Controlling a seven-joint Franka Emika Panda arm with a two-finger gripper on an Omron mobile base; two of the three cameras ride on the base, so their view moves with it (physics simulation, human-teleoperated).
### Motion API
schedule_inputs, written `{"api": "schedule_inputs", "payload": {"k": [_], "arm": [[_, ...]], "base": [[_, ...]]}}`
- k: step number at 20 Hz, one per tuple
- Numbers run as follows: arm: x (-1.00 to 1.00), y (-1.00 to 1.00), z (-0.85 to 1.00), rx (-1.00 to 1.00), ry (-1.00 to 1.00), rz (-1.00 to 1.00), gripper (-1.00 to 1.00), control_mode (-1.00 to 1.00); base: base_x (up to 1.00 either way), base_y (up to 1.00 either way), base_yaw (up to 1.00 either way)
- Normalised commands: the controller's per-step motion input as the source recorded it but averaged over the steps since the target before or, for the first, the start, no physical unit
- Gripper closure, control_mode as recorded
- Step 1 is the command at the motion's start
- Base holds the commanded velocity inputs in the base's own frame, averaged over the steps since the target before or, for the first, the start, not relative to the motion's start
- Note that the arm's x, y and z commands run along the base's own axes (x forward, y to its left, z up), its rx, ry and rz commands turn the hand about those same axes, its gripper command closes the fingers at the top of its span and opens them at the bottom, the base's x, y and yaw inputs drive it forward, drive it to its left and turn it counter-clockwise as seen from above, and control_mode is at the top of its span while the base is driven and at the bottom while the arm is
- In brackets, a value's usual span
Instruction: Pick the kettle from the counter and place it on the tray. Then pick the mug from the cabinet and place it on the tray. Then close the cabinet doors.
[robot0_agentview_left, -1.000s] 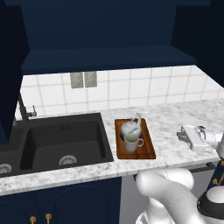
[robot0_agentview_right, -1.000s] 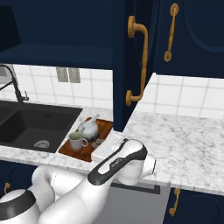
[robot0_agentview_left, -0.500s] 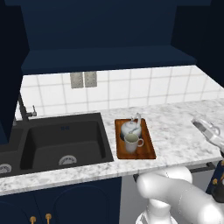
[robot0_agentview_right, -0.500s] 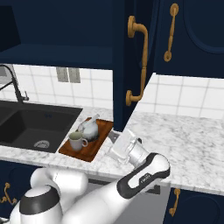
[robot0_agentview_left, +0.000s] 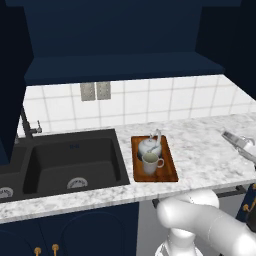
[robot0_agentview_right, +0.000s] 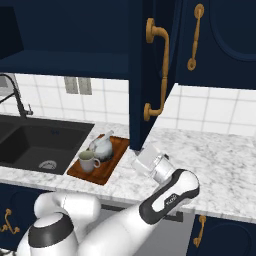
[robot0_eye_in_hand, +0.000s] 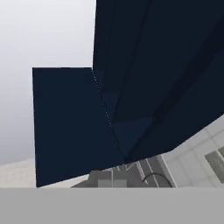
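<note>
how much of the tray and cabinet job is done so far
Two of three steps look done: the squat white-grey kettle and the small beige mug both sit on the reddish-brown wooden tray. In hand: nothing; the gripper, shut and empty, hangs over the speckled marble counter just below the open navy cabinet door with the gold handle. Left: closing the doors.

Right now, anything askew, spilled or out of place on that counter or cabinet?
Nothing spilled or tipped: the kettle and mug stand upright on the tray. One oddity: a cabinet door hangs open, edge-on over the counter, above the shut, empty gripper.
</note>
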Motion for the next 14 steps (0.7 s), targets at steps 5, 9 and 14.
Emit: {"api": "schedule_inputs", "payload": {"k": [5,9,14], "arm": [[0.15,-0.26,-0.01,0.37,0.15,-0.03,1.00,-1.00],[0.00,-0.22,-0.02,0.54,0.03,-0.01,1.00,-1.00],[0.00,-0.42,0.15,0.45,0.01,0.00,1.00,-1.00]], "base": [[0.00,0.00,0.00],[0.00,0.00,0.00],[0.00,0.00,0.00]]}}
